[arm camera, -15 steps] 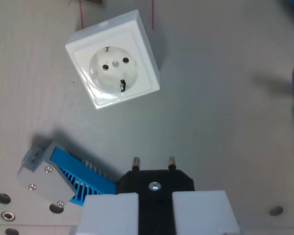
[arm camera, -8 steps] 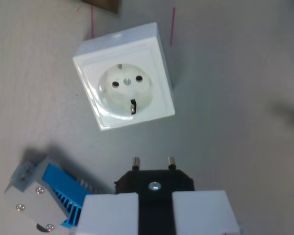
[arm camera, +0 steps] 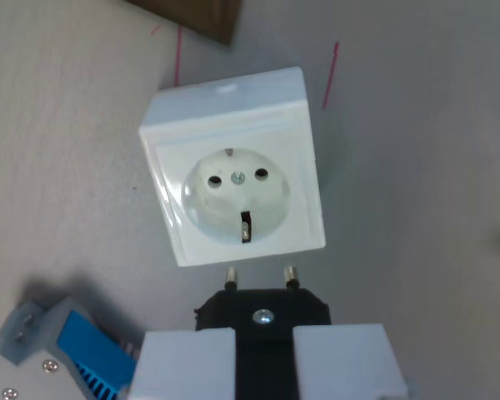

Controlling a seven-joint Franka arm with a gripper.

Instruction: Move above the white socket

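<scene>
The white socket (arm camera: 236, 177) is a square box with a round recess, two pin holes and a centre screw. It lies on the grey table in the middle of the wrist view, slightly rotated. My gripper (arm camera: 265, 346) is at the bottom centre, its white fingers (arm camera: 183, 367) shut on a black plug (arm camera: 263, 312). The plug's two metal pins (arm camera: 260, 275) point up the view and end just below the socket's lower edge.
A grey and blue part (arm camera: 54, 350) lies at the bottom left. A brown object (arm camera: 196, 15) sits at the top edge. Two thin red lines (arm camera: 329, 75) mark the table beside the socket's far corners.
The camera has moved toward the socket: it has shifted down and right in the view and grown larger. The grey and blue part has slid toward the bottom left corner. The plug stays gripped.
</scene>
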